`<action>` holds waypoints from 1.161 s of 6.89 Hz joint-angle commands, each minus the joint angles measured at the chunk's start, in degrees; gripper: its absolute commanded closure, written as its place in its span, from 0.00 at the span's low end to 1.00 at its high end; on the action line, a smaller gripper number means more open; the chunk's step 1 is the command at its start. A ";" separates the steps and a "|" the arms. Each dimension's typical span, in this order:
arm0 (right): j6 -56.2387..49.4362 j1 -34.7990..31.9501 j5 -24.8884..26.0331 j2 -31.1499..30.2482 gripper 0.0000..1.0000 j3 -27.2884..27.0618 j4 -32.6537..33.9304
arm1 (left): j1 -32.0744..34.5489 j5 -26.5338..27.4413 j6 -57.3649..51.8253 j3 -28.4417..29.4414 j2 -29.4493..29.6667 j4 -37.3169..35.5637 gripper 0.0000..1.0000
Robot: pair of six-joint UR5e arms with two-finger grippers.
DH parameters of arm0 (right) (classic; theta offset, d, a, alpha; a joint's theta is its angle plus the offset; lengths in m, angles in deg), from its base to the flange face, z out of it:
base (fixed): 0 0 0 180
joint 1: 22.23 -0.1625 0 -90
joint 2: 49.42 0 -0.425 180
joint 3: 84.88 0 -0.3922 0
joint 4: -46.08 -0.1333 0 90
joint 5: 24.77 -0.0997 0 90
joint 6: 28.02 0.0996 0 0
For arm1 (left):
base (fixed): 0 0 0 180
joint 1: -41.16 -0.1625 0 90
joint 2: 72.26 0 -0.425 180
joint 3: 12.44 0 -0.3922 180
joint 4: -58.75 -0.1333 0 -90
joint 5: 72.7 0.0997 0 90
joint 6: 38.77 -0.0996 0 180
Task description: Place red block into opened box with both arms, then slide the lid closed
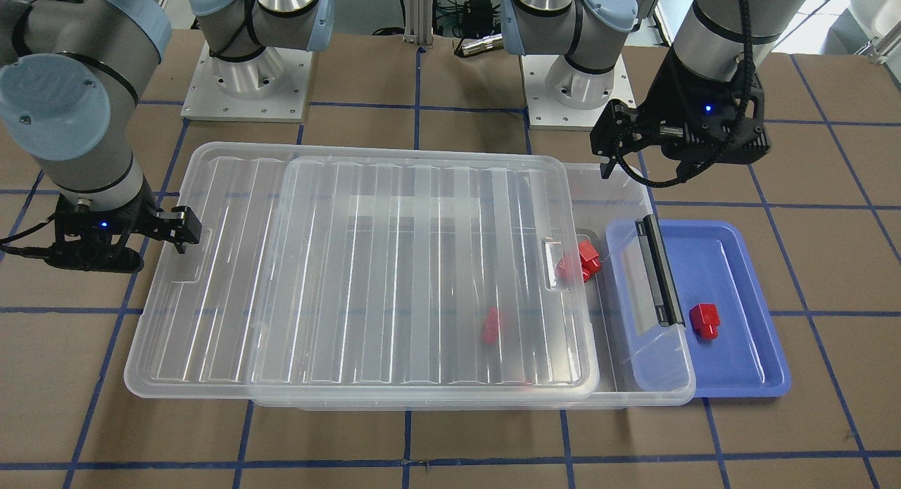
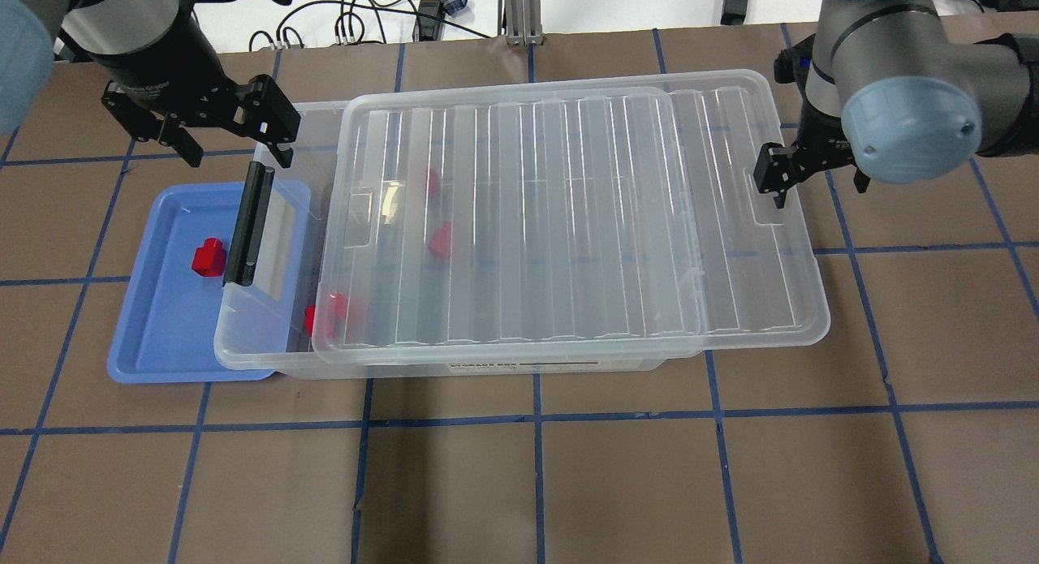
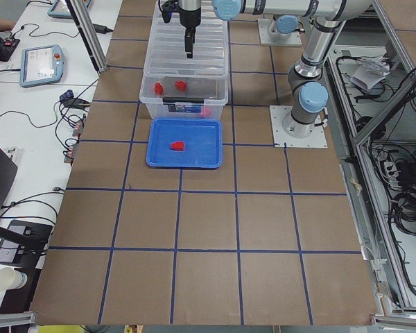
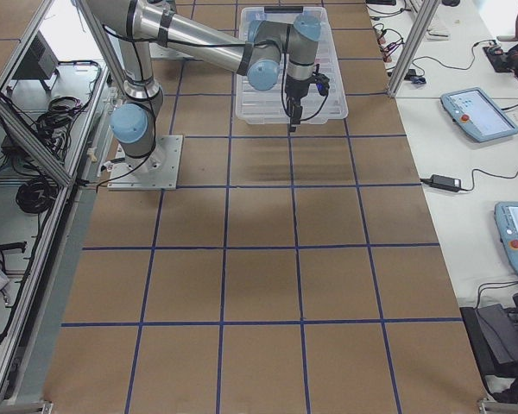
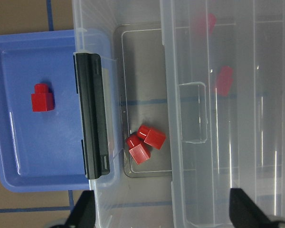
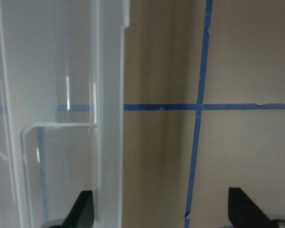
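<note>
One red block (image 2: 209,256) (image 1: 704,320) (image 5: 42,97) lies on the blue tray. Other red blocks (image 5: 145,142) (image 1: 581,260) lie in the box (image 1: 623,193) near its black clasp (image 2: 250,223), and two more (image 2: 441,239) show through the lid. The clear ribbed lid (image 2: 568,223) (image 1: 394,264) rests on the box, shifted toward my right arm and leaving the clasp end uncovered. My left gripper (image 2: 203,130) (image 1: 619,148) (image 5: 164,213) hangs open and holds nothing, above the box's clasp-end back corner. My right gripper (image 2: 779,170) (image 1: 179,229) (image 6: 164,211) is open at the lid's overhanging end, beside its notch.
The blue tray (image 2: 162,329) (image 1: 746,285) sits partly under the box's clasp end. Brown table with blue tape lines surrounds everything. Arm bases stand behind the box. Tablets and cables lie on side benches off the table.
</note>
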 commanded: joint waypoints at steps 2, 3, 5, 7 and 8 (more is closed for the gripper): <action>-2.96 3.95 -0.05 -0.17 0.00 -0.07 -0.43 | 0.07 -0.14 -0.37 2.72 1.67 -1.17 0.00; -2.96 4.83 -0.05 -0.69 0.00 -0.16 -0.52 | 0.94 -0.14 -0.19 4.39 3.25 -0.64 0.00; -3.05 7.82 -0.31 -0.96 0.00 -0.25 -1.66 | 0.69 -1.53 -0.19 5.99 4.05 0.94 0.00; -3.05 7.74 -0.49 -1.22 0.00 -0.25 -1.75 | -1.76 -3.20 0.59 5.46 5.28 0.77 0.00; -3.05 7.66 -0.75 -1.66 0.00 -0.25 -1.84 | -4.82 -3.74 -0.36 5.03 7.46 0.42 0.00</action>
